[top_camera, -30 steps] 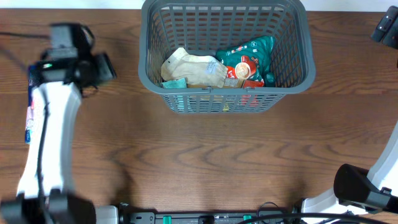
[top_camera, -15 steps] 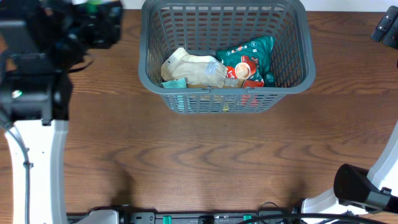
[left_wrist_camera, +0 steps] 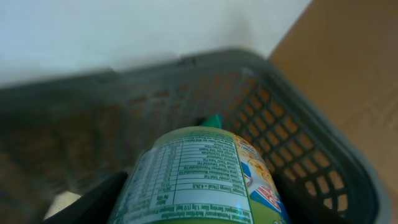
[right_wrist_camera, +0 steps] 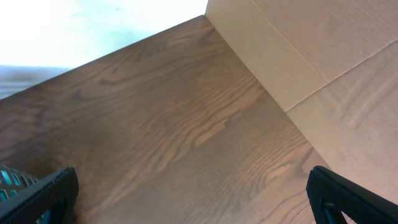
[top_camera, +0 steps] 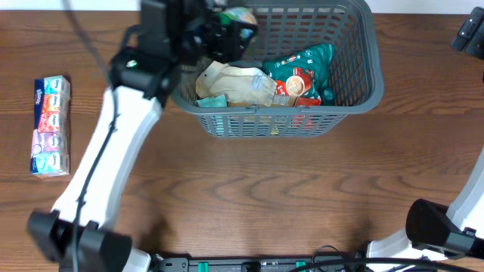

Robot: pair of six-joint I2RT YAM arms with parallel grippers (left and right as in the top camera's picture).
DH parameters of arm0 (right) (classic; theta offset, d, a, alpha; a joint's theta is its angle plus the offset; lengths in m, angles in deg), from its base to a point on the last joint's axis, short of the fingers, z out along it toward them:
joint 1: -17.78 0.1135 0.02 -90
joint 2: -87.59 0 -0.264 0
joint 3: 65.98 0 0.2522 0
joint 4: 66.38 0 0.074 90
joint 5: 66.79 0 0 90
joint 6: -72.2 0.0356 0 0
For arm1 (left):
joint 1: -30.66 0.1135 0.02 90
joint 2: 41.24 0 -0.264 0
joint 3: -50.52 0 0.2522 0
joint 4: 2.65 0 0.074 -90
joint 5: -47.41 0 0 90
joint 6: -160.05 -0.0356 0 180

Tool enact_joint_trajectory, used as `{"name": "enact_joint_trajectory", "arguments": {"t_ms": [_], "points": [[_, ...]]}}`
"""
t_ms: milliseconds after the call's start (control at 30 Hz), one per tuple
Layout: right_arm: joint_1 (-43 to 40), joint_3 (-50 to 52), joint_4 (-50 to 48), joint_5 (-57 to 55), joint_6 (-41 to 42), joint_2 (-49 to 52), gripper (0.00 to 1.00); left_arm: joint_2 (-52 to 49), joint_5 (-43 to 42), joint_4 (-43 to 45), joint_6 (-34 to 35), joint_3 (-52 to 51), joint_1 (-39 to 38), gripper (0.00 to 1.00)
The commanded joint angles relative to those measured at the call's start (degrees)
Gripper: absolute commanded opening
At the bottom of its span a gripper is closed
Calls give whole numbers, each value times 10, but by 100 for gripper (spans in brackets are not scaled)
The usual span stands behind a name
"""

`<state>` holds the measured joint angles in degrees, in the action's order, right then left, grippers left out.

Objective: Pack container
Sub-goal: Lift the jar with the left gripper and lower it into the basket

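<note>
**Canister held over the container's corner.** A green labelled canister [left_wrist_camera: 199, 180] is clamped between the 2 fingers of the left gripper [top_camera: 221, 34]. It is held above the far left corner of the container [top_camera: 376, 79], which is set at the far middle of the table [top_camera: 249, 189]. The basket's floor is already taken up by a beige pouch [top_camera: 234, 85] and a green packet [top_camera: 306, 68], with a red cup printed on the packet. The right gripper [top_camera: 469, 34] is parked well apart at the far right edge, its fingers spread with nothing between them. 1 tissue pack [top_camera: 49, 125] is seen unpacked on the table's left side.

Several risks are judged to remain. The canister is carried close to the left wall, so the rim could be clipped on a descent and the light basket shoved or tipped. If the grip is let go from this height, the canister could be bounced off the soft pouch, or the packet could be dented. How high the canister hangs above the contents cannot be told from the wrist view.
</note>
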<state>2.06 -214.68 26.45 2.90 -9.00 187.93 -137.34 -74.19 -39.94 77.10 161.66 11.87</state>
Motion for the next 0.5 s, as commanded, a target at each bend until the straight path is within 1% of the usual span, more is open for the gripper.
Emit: {"name": "enact_joint_trajectory", "arguments": {"t_ms": [0,133,267,467], "points": [[-3,-1,1,-2,10,0,99,-35,-10,-8,-10,49,-10,5],[-3,-1,1,-2,10,0,99,-80,-10,-31,-14,81,-18,6],[-3,-1,1,-2,10,0,99,-107,-9,-49,-23,84,-23,5],[-3,-1,1,-2,10,0,99,-150,10,-130,-56,84,-35,6]]}}
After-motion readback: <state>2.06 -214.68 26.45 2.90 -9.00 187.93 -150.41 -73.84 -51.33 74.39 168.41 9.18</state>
